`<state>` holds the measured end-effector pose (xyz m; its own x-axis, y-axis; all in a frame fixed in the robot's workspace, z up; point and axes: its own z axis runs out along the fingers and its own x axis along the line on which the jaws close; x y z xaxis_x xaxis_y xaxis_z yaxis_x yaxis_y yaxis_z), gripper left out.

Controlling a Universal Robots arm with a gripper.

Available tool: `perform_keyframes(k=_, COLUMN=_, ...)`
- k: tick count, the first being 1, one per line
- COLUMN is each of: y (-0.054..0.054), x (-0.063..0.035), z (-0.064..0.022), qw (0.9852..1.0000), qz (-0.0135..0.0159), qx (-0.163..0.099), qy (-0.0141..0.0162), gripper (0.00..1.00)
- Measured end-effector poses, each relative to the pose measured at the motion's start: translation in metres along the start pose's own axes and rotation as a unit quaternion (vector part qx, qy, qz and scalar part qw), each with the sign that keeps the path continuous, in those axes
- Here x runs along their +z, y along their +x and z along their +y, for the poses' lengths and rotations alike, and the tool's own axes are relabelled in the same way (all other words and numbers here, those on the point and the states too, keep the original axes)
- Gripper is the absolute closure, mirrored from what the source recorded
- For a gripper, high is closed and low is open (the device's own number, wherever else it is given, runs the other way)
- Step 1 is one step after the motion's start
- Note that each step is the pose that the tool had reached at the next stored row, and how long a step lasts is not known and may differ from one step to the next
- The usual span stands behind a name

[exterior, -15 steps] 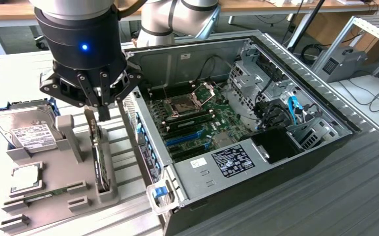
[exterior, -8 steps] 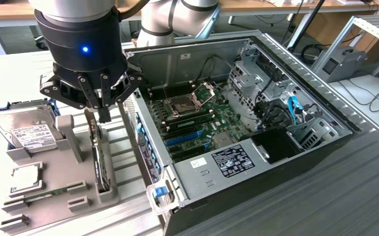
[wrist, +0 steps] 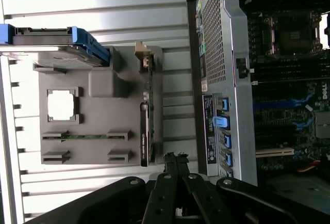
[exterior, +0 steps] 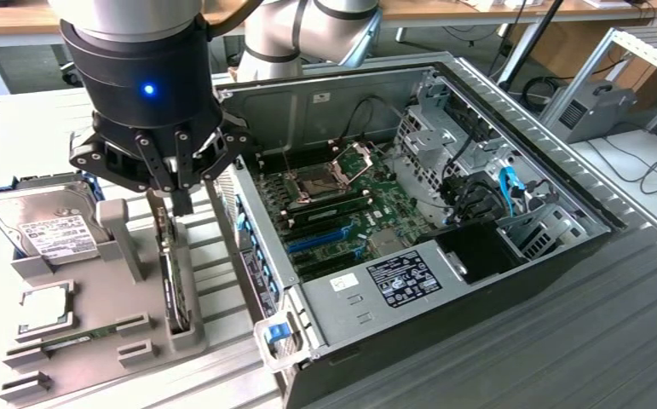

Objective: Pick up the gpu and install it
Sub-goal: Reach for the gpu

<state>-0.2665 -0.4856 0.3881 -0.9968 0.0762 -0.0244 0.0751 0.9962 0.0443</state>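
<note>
The gpu (exterior: 172, 277) stands on its long edge in a slot of the grey holder (exterior: 100, 354), beside the open computer case (exterior: 498, 281). In the wrist view the gpu (wrist: 145, 131) appears as a thin dark strip with its metal bracket end near the holder's corner. My gripper (exterior: 181, 203) hangs just above the card's upper end, its fingers pressed together and nothing between them. In the wrist view the gripper (wrist: 173, 158) sits a little to the side of the card, apart from it.
In the grey holder (wrist: 103, 154) there are also a hard drive in a blue frame (exterior: 46, 223), a square processor (exterior: 42, 307) and a narrow memory stick (exterior: 78, 338). Inside the case lies the motherboard (exterior: 357, 209) with blue expansion slots (exterior: 317, 240). The case wall stands close to the holder.
</note>
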Motion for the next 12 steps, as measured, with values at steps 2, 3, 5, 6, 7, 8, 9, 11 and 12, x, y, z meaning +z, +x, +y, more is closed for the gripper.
perform_keyframes(k=2, y=-0.0001, x=0.0001, z=-0.0008, qw=1.0000, qz=0.0000, qx=0.000, qy=0.0000, gripper=0.89)
perform_keyframes(k=3, y=-0.0001, x=0.0001, z=-0.0011, qw=1.0000, qz=0.0000, qx=0.000, qy=0.0000, gripper=0.89)
perform_keyframes(k=5, y=-0.0001, x=0.0001, z=-0.0018, qw=1.0000, qz=0.0000, qx=0.000, qy=0.0000, gripper=0.89)
perform_keyframes(k=6, y=-0.0002, x=0.0001, z=-0.0022, qw=1.0000, qz=0.0000, qx=0.000, qy=0.0000, gripper=0.89)
perform_keyframes(k=7, y=-0.0002, x=0.0001, z=-0.0029, qw=1.0000, qz=0.0000, qx=0.000, qy=0.0000, gripper=0.89)
perform_keyframes(k=8, y=-0.0003, x=0.0001, z=-0.0036, qw=1.0000, qz=0.0000, qx=0.000, qy=0.0000, gripper=0.89)
perform_keyframes(k=9, y=-0.0003, x=0.0001, z=-0.0040, qw=1.0000, qz=0.0000, qx=0.000, qy=0.0000, gripper=0.89)
perform_keyframes(k=11, y=-0.0003, x=0.0001, z=-0.0047, qw=1.0000, qz=0.0000, qx=0.000, qy=0.0000, gripper=0.89)
perform_keyframes(k=12, y=-0.0004, x=0.0000, z=-0.0051, qw=1.0000, qz=0.0000, qx=0.000, qy=0.0000, gripper=0.89)
